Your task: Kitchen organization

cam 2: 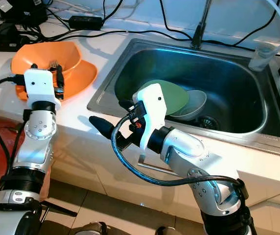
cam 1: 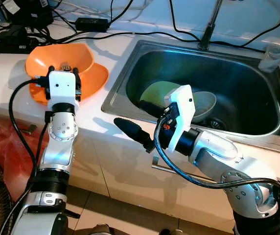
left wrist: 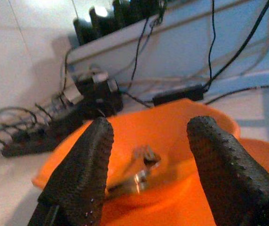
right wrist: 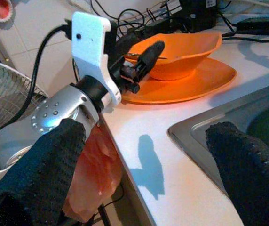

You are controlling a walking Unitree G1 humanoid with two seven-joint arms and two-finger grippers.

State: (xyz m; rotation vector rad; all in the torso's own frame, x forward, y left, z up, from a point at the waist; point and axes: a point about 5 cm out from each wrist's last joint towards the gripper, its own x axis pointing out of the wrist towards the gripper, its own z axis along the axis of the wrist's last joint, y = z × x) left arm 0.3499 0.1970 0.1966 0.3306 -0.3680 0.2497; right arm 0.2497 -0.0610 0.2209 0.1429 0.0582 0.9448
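Orange bowl [cam 1: 61,59] sits on orange plate [cam 1: 93,81] on counter [cam 1: 3,73], left of sink [cam 1: 130,63], fork [left wrist: 141,162] inside. Left gripper [left wrist: 148,155] open just before bowl rim; right gripper [cam 1: 132,117] open, empty at sink's front edge. Judgement: drop left fingers straddling fork, close slowly. Farther: green plate [cam 1: 157,90] in sink.

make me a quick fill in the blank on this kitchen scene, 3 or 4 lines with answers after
1. The orange bowl sits on an orange ____.
2. The green plate lies inside the ____.
3. The left gripper hovers at the orange bowl with its fingers ____.
4. Inside the orange bowl lies a metal ____.

Missing words: plate; sink; open; fork
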